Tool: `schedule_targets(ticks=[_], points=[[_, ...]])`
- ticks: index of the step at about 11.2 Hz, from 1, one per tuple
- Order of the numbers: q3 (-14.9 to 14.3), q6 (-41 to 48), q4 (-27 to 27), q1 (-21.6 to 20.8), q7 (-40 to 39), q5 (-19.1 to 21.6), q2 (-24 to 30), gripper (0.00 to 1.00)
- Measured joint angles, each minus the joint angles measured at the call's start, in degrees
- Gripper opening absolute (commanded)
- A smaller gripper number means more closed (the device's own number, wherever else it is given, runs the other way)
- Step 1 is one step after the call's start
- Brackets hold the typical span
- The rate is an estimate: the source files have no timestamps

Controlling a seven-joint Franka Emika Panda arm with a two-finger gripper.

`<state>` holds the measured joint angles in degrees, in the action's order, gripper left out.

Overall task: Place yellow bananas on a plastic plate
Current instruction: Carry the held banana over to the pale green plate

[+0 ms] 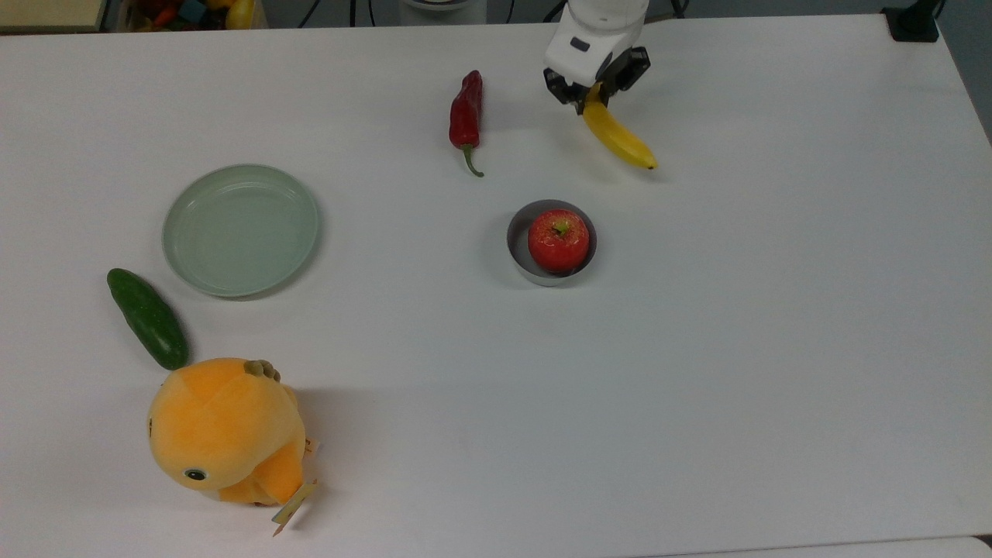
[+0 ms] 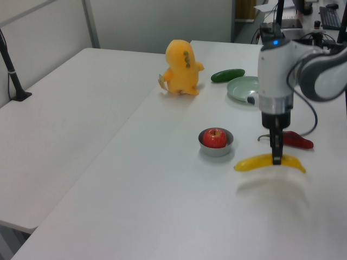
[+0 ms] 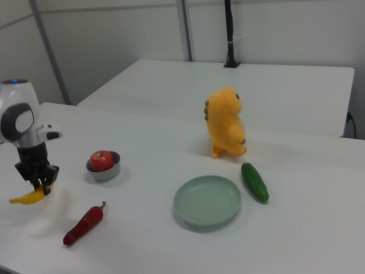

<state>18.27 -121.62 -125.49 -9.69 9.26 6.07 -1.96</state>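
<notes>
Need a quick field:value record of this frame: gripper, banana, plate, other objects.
gripper: gripper shut on the banana, near the top view's upper edge
banana: banana held around its middle, lifted clear of the table, its shadow below it in the left view
plate: pale green plate empty, at the top view's left
bowl: metal bowl holding a red apple
chili: red chili pepper lying on the table
cucumber: cucumber beside the plate
toy: orange plush toy near the cucumber

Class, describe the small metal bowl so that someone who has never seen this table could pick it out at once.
On the white table, look near the middle, below the banana in the top view. The bowl is small, round and grey metal, and holds a red apple; the pale green plate is wider, shallower and empty.
</notes>
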Motion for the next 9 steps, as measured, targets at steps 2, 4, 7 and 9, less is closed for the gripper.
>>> schedule_targets(ticks=[2,4,7,9], points=[[-0.55,8.17,5.8,1.34,0.0,0.0,1.8,0.0],[-3.17,13.72,12.4,2.1,0.0,0.0,2.46,0.0],[-10.19,19.38,21.15,2.16,-3.8,-0.04,2.57,0.0],[-16.25,19.87,23.6,2.28,-11.21,-0.05,2.54,0.0]])
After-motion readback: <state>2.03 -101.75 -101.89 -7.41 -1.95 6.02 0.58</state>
